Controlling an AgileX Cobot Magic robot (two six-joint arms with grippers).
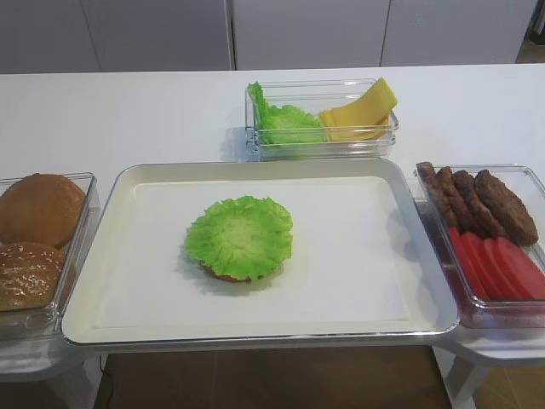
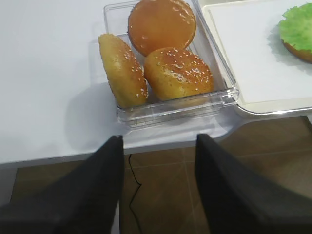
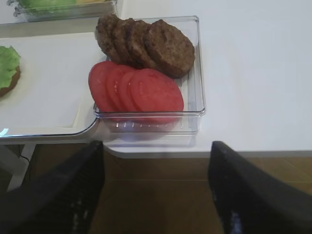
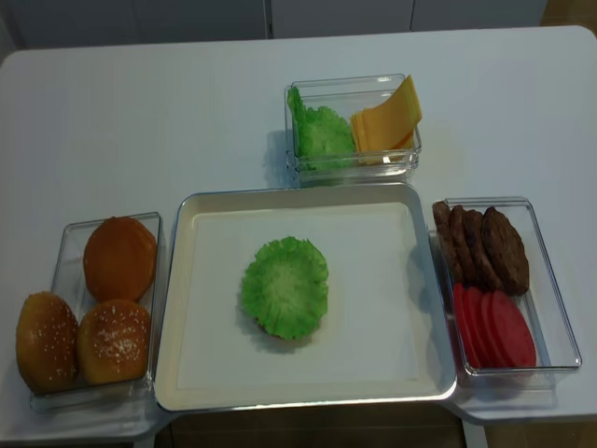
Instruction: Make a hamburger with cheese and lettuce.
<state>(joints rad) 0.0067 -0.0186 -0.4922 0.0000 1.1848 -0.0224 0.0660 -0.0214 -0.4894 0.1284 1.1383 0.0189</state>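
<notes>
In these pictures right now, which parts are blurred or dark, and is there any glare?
Right wrist view: the right gripper fingers are dark and blurred, while the tomato slices are sharp. Left wrist view: the left gripper is equally dark and soft. First exterior view: the lettuce casts a soft shadow on the tray; no strong glare.

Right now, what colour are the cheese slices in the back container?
Pale yellow; the cheese shows best in the realsense high view.
</notes>
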